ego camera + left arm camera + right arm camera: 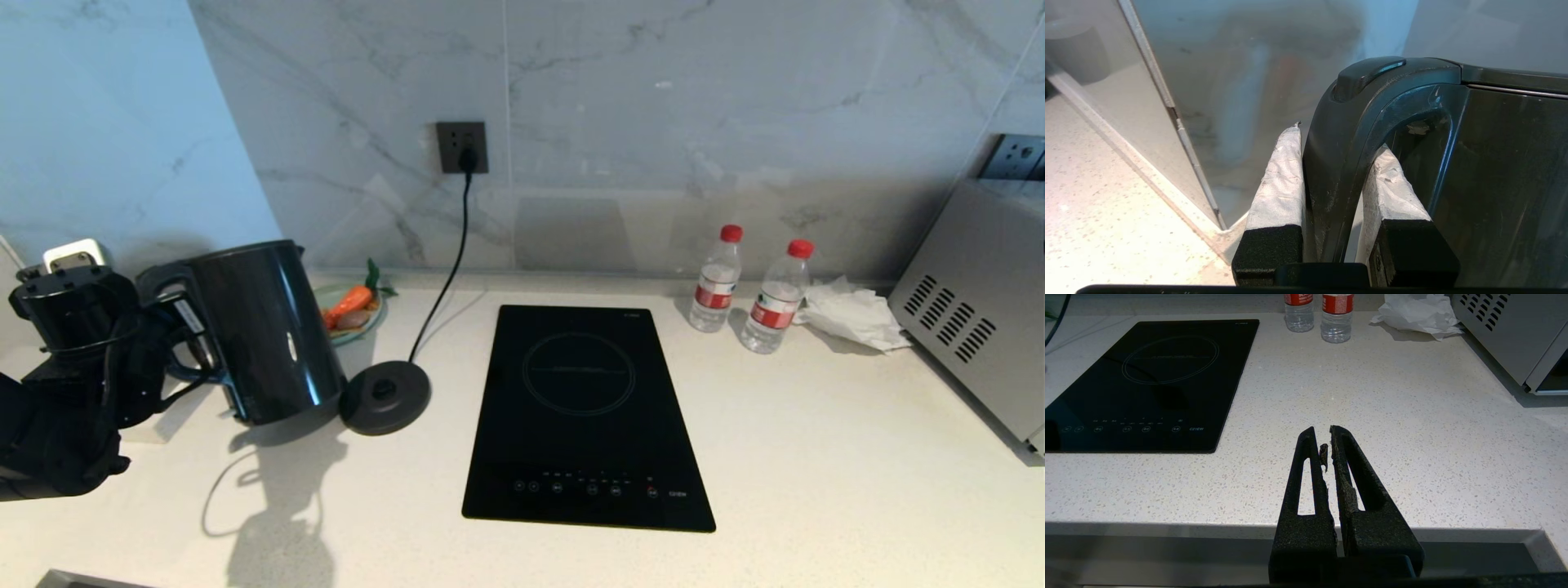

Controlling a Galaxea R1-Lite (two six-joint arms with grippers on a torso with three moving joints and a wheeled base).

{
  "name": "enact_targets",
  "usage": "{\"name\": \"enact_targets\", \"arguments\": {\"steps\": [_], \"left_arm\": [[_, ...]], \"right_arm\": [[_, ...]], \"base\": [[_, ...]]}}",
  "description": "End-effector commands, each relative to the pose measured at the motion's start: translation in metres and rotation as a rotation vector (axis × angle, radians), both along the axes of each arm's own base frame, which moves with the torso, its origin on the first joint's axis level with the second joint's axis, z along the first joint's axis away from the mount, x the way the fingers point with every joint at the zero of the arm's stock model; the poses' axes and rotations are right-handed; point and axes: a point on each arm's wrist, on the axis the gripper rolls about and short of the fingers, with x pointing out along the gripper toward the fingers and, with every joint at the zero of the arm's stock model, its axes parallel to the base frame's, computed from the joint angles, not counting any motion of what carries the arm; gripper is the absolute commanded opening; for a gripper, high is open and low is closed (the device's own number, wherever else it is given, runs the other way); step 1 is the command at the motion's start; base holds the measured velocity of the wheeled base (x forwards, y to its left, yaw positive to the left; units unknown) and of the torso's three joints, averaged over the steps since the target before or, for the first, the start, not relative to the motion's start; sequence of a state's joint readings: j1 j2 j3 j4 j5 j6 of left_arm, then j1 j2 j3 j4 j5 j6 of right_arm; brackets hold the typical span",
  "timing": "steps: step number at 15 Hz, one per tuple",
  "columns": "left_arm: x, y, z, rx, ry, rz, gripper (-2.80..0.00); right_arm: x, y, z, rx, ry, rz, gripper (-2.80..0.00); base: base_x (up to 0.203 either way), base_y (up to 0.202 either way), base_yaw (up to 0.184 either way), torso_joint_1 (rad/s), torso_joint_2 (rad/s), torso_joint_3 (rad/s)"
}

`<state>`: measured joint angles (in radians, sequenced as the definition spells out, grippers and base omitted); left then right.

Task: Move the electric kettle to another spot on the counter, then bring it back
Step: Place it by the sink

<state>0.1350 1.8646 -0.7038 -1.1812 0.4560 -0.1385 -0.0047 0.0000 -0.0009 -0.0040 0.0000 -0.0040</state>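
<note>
Pinching the electric kettle [265, 331] by its handle, the left gripper [1331, 179] is holding it tilted off its base [385, 396] above the counter [816, 457]; return seemingly pending; right gripper [1327, 445] idling, fingers pressed together.

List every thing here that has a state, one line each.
electric kettle: off its base, tilted, lid shut, held by the handle.
left gripper: shut on the kettle handle.
right gripper: shut, empty, parked at the counter front edge.
base disc: bare, plugged in.
water bottles: upright, capped.
induction hob: nothing on it.

"C21EW" in small pale print on the induction hob [1151, 384], at its front right corner.
</note>
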Motion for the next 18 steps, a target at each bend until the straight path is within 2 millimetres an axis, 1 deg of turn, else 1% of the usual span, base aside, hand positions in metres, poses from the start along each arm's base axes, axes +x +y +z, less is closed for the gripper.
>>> {"name": "enact_targets", "arguments": {"steps": [1,6,14,18], "left_arm": [[0.001,0.005,-0.003,-0.001,0.003,0.018,-2.80],[0.000,0.011,-0.004,0.000,0.007,-0.001,-2.80],[0.002,0.034,-0.012,-0.001,0.028,0.006,-2.80],[0.003,0.040,-0.017,0.009,0.005,-0.008,-2.80]], "right_arm": [[0.000,0.000,0.000,-0.001,0.000,0.000,-2.80],[0.000,0.000,0.000,-0.001,-0.001,0.000,-2.80],[0.000,0.000,0.000,-0.001,-0.001,0.000,-2.80],[0.000,0.000,0.000,-0.001,0.000,0.000,-2.80]], "base": [[0.000,0.000,0.000,0.000,0.00,0.000],[0.000,0.000,0.000,0.000,0.00,0.000],[0.000,0.000,0.000,0.000,0.00,0.000],[0.000,0.000,0.000,0.000,0.00,0.000]]}}
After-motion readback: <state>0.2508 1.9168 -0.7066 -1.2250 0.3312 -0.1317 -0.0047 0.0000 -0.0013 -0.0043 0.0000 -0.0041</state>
